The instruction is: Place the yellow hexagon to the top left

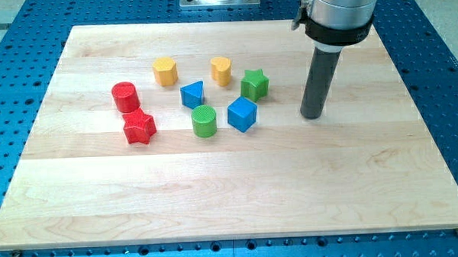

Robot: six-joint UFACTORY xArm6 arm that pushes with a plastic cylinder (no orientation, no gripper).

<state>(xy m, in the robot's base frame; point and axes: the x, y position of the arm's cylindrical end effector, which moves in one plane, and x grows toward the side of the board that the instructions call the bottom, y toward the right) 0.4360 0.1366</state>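
Note:
The yellow hexagon (165, 71) stands on the wooden board (231, 197), left of centre in the upper part. My tip (312, 116) rests on the board well to the view's right of all the blocks, about a hand's width right of the green star (254, 84). Between the hexagon and my tip lie the yellow heart-like block (222, 70), the blue triangle (193, 95), the blue cube (242, 113) and the green cylinder (204, 121).
A red cylinder (125, 96) and a red star (139, 128) sit to the view's left of the cluster, below-left of the hexagon. The board is framed by a blue perforated table (441, 68). The arm's grey collar (336, 14) hangs over the top right.

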